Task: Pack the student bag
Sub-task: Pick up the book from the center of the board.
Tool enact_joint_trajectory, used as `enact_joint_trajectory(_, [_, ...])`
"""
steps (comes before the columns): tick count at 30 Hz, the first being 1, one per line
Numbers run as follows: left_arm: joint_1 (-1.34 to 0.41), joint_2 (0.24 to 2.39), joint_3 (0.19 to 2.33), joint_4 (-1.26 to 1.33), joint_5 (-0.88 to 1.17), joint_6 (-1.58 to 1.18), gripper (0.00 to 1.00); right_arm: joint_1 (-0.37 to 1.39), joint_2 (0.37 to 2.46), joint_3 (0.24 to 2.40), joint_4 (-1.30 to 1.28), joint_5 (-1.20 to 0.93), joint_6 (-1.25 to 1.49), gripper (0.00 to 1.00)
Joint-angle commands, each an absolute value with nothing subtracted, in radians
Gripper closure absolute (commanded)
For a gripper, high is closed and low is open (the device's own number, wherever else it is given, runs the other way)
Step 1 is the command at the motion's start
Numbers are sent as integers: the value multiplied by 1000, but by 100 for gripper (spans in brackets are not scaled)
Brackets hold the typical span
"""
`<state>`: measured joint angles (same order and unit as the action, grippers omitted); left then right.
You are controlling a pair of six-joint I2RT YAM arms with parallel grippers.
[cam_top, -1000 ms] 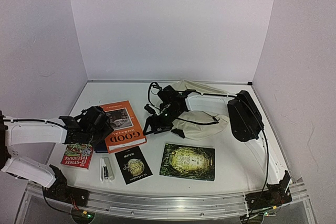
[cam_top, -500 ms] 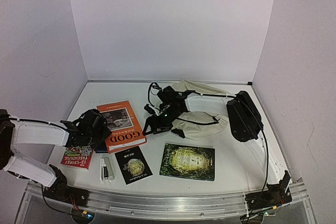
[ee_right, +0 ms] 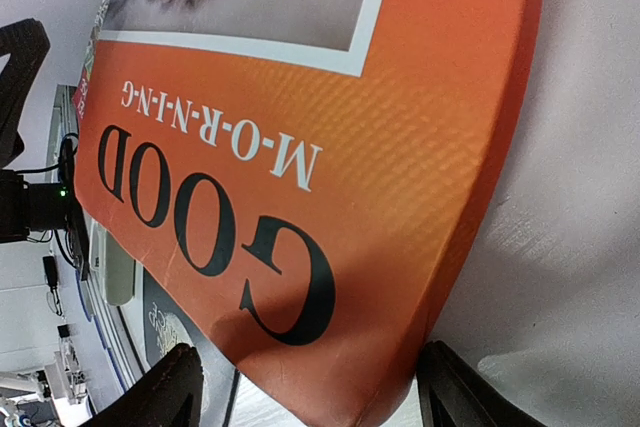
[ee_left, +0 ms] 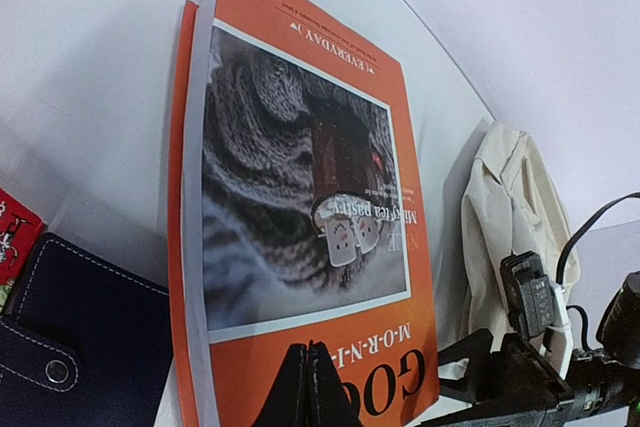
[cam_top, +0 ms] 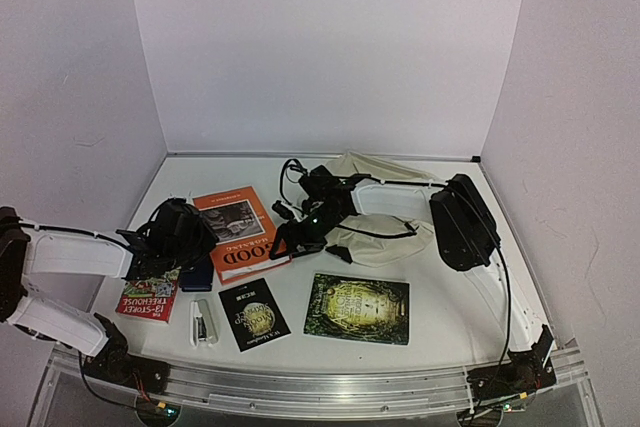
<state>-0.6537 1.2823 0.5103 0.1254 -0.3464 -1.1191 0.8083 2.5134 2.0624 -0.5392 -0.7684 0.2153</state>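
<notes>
Packing barely begun | your left gripper is shut and empty above the orange book | right gripper spread at its corner | student bag looks not yet loaded

I count four books: an orange book at centre left, a red book, a black book and a green book along the bottom. There is also one wallet, one stapler and one student bag.

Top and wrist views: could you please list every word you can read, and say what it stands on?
"GOOD M-O-R-N-I-N-G": cover of the orange book.
"EVERYDAY": same cover, at its far edge.
"13-STOREY TREEHOUSE": red book.
Caption inside the orange book's photo: "Milky tea pastry".
Black book and green book: titles too small and blurred to read.
</notes>
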Motion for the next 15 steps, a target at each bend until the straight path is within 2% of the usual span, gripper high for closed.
enact_joint_trajectory(1, [-650,1221,549,-6,-425,-1194,87,815,2487,2070,-531,-746,211,26])
enact_joint_trajectory(5, [-649,1182,531,-150,-485,-1283,75,815,2482,2059,-531,-666,206,27])
enact_joint_trajectory(15, [-598,1328,506,75,-325,-1221,72,815,2505,2067,-531,-654,212,28])
